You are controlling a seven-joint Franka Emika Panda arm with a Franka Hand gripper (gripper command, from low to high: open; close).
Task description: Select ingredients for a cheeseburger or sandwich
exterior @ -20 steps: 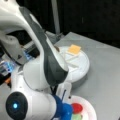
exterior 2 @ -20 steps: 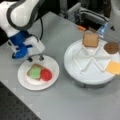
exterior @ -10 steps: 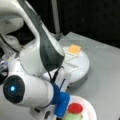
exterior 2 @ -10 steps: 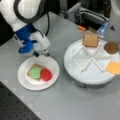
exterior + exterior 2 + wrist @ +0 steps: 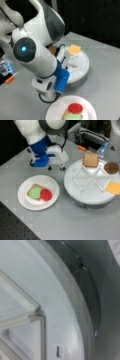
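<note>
On the white paper plate (image 5: 23,202) lies the sandwich: a toast square (image 5: 32,188) with green lettuce (image 5: 35,193) and a red tomato disc (image 5: 46,194) on top. The tomato (image 5: 75,108) and lettuce (image 5: 73,117) show in both front views. The white divided tray (image 5: 72,182) holds a second toast square (image 5: 90,160), a dark patty (image 5: 111,167) and a cheese square (image 5: 114,187). My gripper (image 5: 55,168) hangs open and empty between plate and tray, beside the tray's left rim. The wrist view shows only the tray rim (image 5: 75,302) and a divider (image 5: 25,312).
Dark equipment (image 5: 92,137) stands behind the tray, with an orange piece (image 5: 81,148) and a blue piece (image 5: 102,150) near it. A black mat (image 5: 15,230) borders the table at a front view's bottom left. The arm (image 5: 37,57) hides part of the tray (image 5: 83,72).
My gripper has moved from above the plate toward the divided tray, rightward in a front view. The pieces on plate and tray have not moved.
</note>
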